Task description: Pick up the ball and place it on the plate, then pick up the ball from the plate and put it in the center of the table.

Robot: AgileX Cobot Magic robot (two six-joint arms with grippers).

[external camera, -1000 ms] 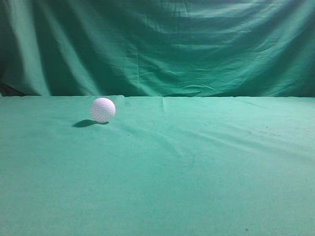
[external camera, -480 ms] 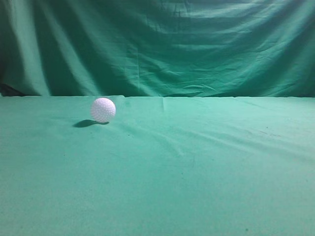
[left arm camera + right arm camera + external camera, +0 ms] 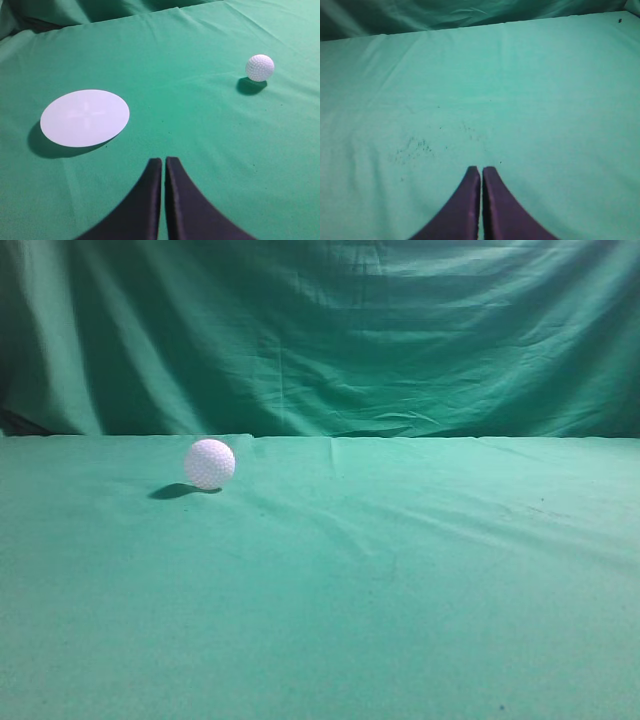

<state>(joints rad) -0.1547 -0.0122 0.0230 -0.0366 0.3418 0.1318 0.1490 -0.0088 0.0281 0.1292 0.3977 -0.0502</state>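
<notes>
I am seeing soft, slightly grainy pictures under a green cast. Light is coming from the upper right in the exterior view: the ball [image 3: 209,463] is throwing a dark shadow leftward onto the worktop [image 3: 400,590], while the curtain [image 3: 320,335] is sinking into gloom at its left edge. In the left wrist view the plate [image 3: 84,118] is glaring almost white, its detail washing out. The right wrist picture is looking paler and hazier.
</notes>
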